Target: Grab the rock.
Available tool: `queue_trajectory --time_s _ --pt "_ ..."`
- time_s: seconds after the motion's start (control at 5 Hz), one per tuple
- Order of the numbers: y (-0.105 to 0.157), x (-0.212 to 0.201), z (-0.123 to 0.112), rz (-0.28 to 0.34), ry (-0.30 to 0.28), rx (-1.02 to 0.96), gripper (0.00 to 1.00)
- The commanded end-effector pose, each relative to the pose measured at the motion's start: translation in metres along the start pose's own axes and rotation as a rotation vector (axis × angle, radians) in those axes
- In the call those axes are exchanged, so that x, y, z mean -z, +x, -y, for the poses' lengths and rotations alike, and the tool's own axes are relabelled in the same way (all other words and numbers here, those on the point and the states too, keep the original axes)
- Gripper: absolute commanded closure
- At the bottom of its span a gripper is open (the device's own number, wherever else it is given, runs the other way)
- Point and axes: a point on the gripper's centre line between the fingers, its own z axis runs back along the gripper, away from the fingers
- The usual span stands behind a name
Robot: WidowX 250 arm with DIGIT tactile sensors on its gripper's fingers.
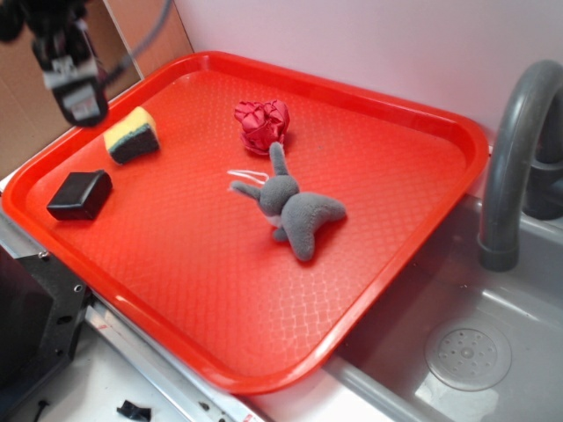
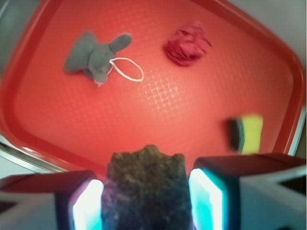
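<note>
In the wrist view the rock [image 2: 146, 191], a rough, speckled brown-grey lump, fills the gap between my two fingers, and both lit pads press against its sides. My gripper [image 2: 146, 178] is shut on it, held high above the red tray [image 2: 43, 129]. In the exterior view the gripper [image 1: 81, 104] hangs over the tray's far left corner, above the sponge. There the rock itself cannot be made out.
On the tray [image 1: 369, 290] lie a black block [image 1: 80, 194], a yellow-green sponge [image 1: 132, 134], a red faceted ball [image 1: 262, 124] and a grey plush toy [image 1: 295, 207]. A grey sink [image 1: 466, 352] with a faucet [image 1: 519, 158] sits to the right.
</note>
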Motion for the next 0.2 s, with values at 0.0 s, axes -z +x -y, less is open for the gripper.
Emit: queue_trajectory --time_s 0.0 --pt "0.0013 -0.0194 0.0095 0.035 0.085 -0.334 1.0"
